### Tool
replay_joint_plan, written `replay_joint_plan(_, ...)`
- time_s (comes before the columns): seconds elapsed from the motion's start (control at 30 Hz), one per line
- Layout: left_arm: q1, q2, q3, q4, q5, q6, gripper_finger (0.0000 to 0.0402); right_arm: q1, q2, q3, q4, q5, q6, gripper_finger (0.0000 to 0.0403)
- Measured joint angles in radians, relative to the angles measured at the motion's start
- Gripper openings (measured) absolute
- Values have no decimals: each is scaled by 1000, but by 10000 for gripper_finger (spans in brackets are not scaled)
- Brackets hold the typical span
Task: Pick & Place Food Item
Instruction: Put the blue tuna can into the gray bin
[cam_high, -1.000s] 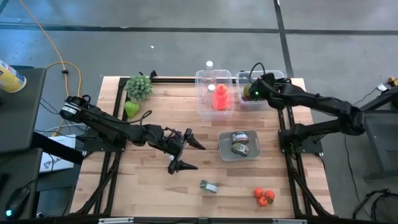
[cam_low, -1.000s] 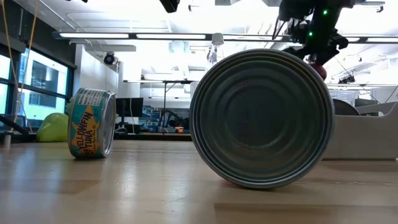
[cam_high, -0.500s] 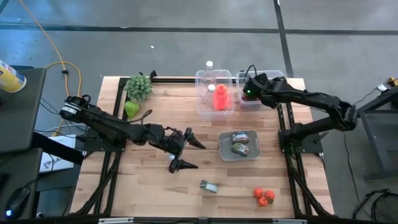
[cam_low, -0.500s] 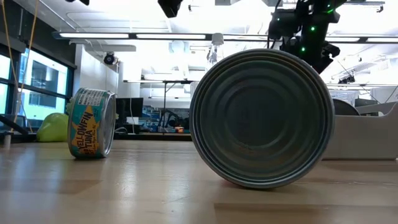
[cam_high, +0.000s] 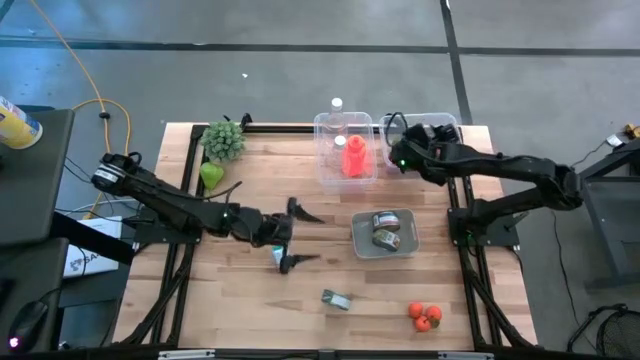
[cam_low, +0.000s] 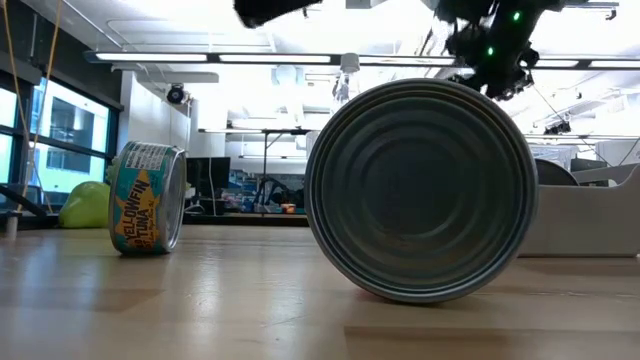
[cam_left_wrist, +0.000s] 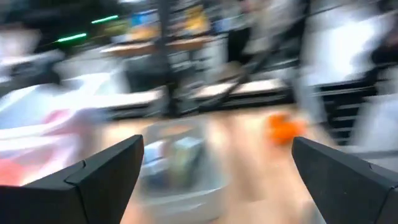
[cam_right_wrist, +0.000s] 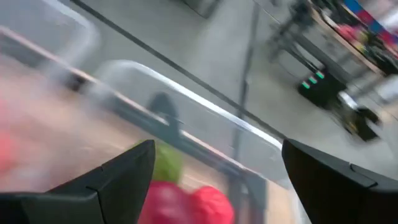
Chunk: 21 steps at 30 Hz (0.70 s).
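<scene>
Lying sideways, the tuna can points its axis along the table; both end effectors released.

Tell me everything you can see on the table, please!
Cans: two, grey, in the grey tray right of the middle.
Can: one, teal label, on its side near the front edge.
Tomatoes: a small cluster, red-orange, front right.
Bottle: one, red, in the clear bin at the back.
Second clear bin: one, back right, red and green items inside.
Leafy vegetable: one, green, back left.
Pear: one, green, in front of it.
Left gripper: open, over the middle.
Right gripper: open, over the back-right bin.
</scene>
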Motion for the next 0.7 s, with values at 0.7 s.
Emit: replay_joint_plan(0.7, -25, -328, 14, -1027, -307, -456, 397, 646, 18, 0, 280, 26, 130, 339)
